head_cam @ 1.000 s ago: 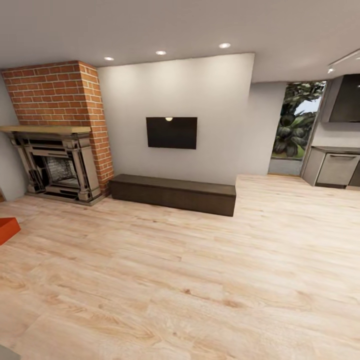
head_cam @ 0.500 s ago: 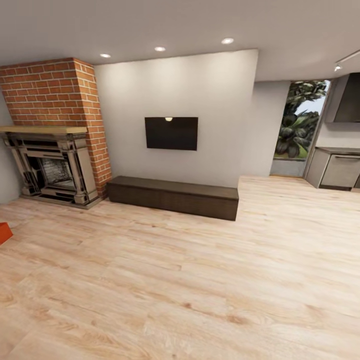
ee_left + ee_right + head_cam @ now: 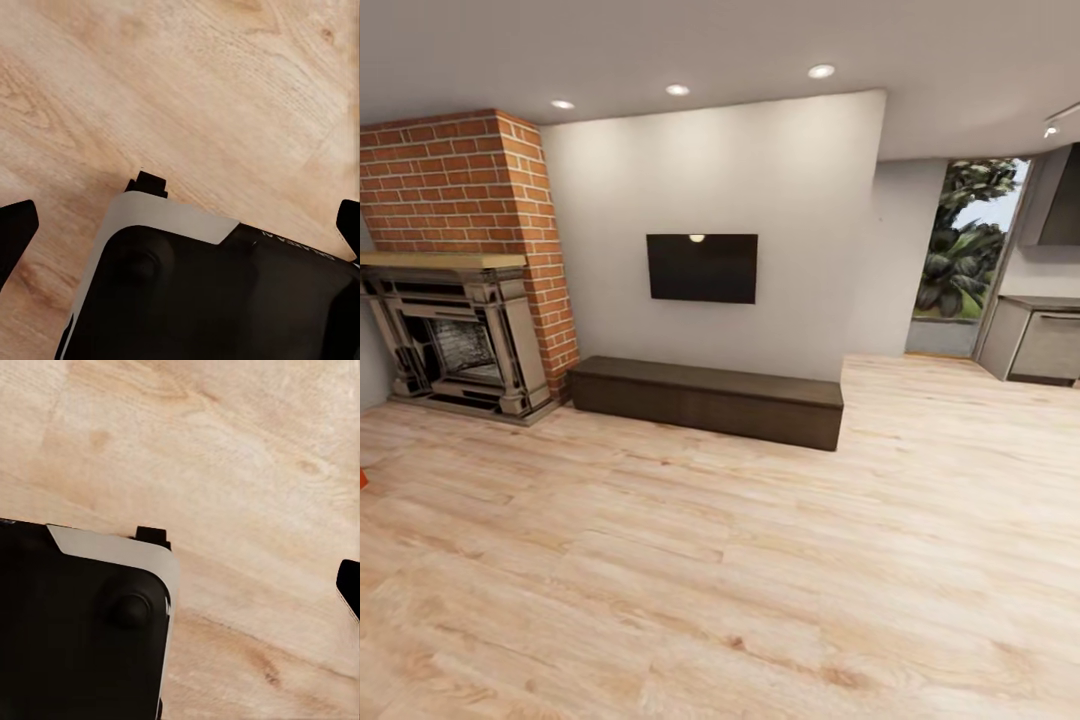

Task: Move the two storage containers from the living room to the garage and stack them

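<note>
The left hand (image 3: 180,225) hangs over light wood-plank floor (image 3: 225,90), its two black fingertips (image 3: 15,229) spread wide apart with nothing between them. Below the hand sits the robot's base (image 3: 210,292), black with a pale grey rounded corner. A small black tab (image 3: 148,183) sticks out from that corner's edge, over the planks.
</note>
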{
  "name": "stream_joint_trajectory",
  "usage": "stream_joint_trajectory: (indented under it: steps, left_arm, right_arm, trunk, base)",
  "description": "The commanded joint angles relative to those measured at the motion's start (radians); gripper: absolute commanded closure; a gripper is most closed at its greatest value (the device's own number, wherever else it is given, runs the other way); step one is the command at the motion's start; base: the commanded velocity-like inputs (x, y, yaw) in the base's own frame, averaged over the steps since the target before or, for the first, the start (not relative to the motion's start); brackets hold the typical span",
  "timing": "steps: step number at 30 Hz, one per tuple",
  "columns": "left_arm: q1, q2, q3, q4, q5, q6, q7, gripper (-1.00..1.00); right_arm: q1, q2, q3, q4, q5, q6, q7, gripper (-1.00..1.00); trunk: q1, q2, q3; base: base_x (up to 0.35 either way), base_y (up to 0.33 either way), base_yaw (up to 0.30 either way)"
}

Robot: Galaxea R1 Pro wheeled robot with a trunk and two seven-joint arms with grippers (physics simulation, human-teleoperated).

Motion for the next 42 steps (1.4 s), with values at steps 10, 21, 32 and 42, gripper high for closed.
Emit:
stream_joint_trajectory:
  steps: [10,21,32,42]
  left_arm:
    - [-0.001,0.0,-0.002,0.0,0.005,-0.001,0.0,-1.0]
    - [-0.001,0.0,-0.003,0.0,0.005,-0.001,0.0,-1.0]
    - [-0.001,0.0,-0.002,0.0,0.005,-0.001,0.0,-1.0]
    - [-0.001,0.0,-0.003,0.0,0.005,-0.001,0.0,-1.0]
  right_arm:
    - [-0.001,0.004,0.009,0.003,-0.01,-0.007,-0.004,-1.0]
    - [-0.001,0.005,0.009,0.003,-0.009,-0.004,-0.003,-1.0]
    - [-0.001,0.006,0.01,0.003,-0.009,-0.004,-0.003,-1.0]
    - [-0.001,0.002,0.003,0.003,-0.02,-0.002,0.007,-1.0]
  trunk:
    - [0.001,-0.001,-0.001]
    - [0.001,-0.001,-0.001]
    - [0.001,-0.001,-0.001]
    - [0.001,-0.001,-0.001]
  base:
    - [0.316,0.0,0.0]
    - [0.316,0.0,0.177]
    - [0.316,0.0,0.267]
    - [0.316,0.0,0.279]
